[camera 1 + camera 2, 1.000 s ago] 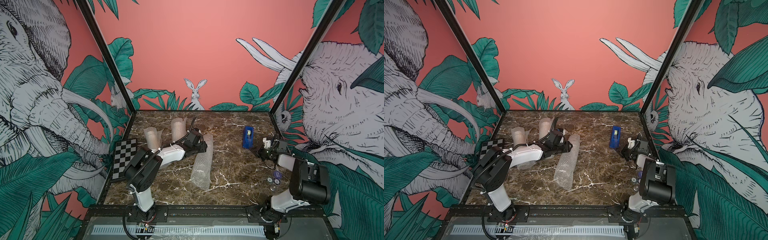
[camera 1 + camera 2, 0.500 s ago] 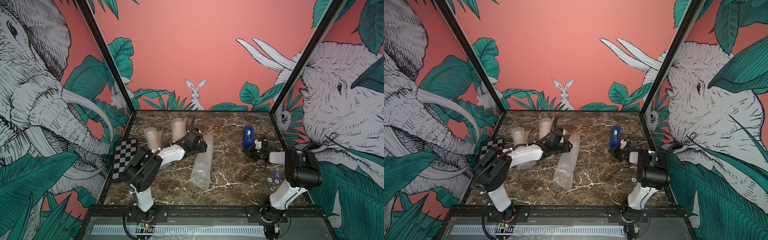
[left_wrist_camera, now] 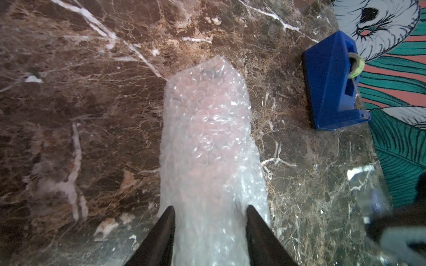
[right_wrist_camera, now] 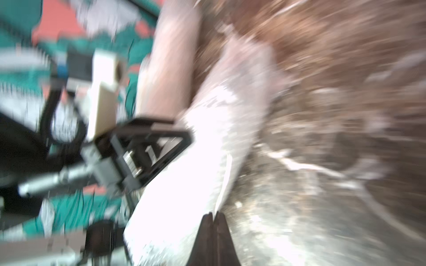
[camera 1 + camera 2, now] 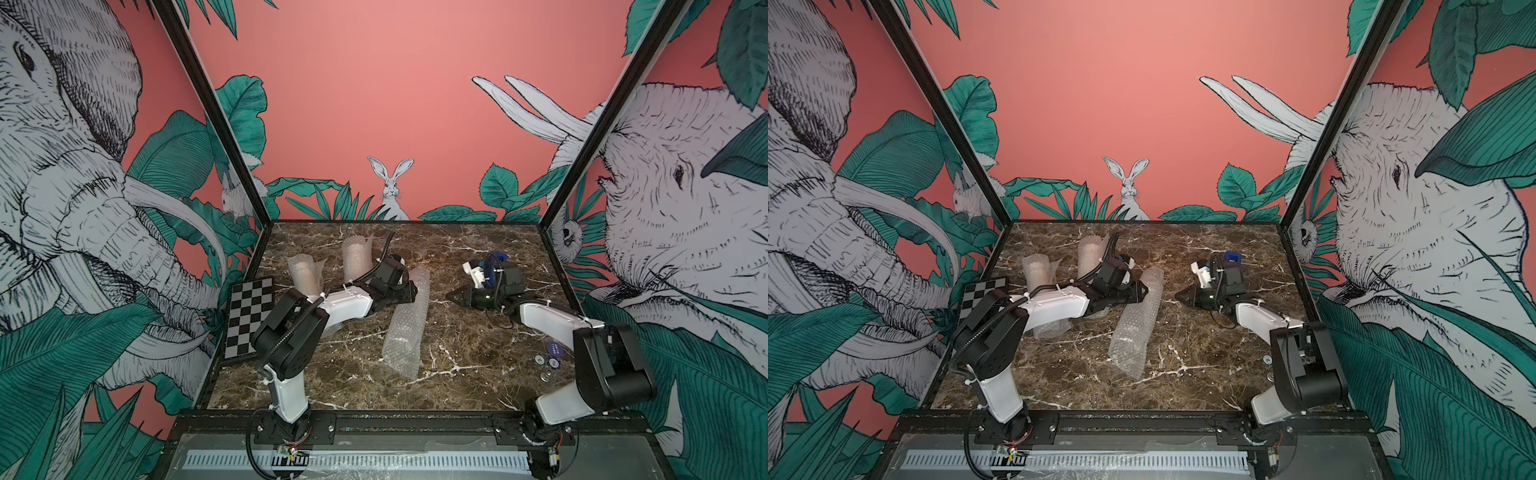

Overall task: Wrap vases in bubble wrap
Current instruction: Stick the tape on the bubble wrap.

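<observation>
A vase rolled in bubble wrap (image 5: 405,328) lies on the marble table in both top views. My left gripper (image 5: 413,291) is shut on its far end; in the left wrist view the fingers (image 3: 166,230) press either side of the wrapped roll (image 3: 207,138). Two more wrapped vases (image 5: 305,272) (image 5: 356,259) stand upright at the back left. My right gripper (image 5: 451,296) is shut and points at the lying roll from the right, a short way off. In the blurred right wrist view a thin pale strip meets its tips (image 4: 213,215); I cannot tell whether it is held.
A blue tape dispenser (image 5: 1232,257) stands behind my right wrist, near the right wall. A checkerboard card (image 5: 249,318) lies along the left edge. Small round items (image 5: 552,353) lie by the right arm's elbow. A loose bubble wrap sheet (image 5: 1054,328) lies under the left forearm.
My right arm has swung left from the tape dispenser by the right wall toward the lying roll. The left arm and the roll have not moved.
</observation>
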You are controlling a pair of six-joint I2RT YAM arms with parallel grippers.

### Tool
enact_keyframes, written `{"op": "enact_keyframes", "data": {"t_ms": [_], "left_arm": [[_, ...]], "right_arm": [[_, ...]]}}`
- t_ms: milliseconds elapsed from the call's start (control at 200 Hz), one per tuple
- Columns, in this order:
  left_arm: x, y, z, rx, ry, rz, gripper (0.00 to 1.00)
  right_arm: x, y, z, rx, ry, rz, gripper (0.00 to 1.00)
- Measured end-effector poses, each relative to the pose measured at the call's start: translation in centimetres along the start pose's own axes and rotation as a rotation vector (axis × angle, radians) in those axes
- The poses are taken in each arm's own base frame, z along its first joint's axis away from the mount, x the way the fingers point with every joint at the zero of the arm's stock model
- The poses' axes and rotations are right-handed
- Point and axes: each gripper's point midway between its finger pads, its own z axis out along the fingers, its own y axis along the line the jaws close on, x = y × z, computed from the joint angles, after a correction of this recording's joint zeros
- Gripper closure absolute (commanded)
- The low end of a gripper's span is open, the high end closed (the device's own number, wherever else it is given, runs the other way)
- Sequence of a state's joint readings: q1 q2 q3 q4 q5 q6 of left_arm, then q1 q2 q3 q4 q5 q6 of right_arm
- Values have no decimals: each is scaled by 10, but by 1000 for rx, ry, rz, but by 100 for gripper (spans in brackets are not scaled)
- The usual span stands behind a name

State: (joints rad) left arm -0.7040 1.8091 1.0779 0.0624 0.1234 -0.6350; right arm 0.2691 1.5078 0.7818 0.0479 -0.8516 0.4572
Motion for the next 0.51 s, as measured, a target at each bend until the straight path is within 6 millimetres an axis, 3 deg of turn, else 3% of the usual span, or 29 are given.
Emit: {"op": "enact_keyframes", "data": {"t_ms": [295,505], "left_arm": [[1,-8,6,41,19,31,50],[1,-13,9,70,30,50,50]], "right_arm": [[40,60,22,-90,225,-274,100],[62,78,28,-120,322,-364,100]]}}
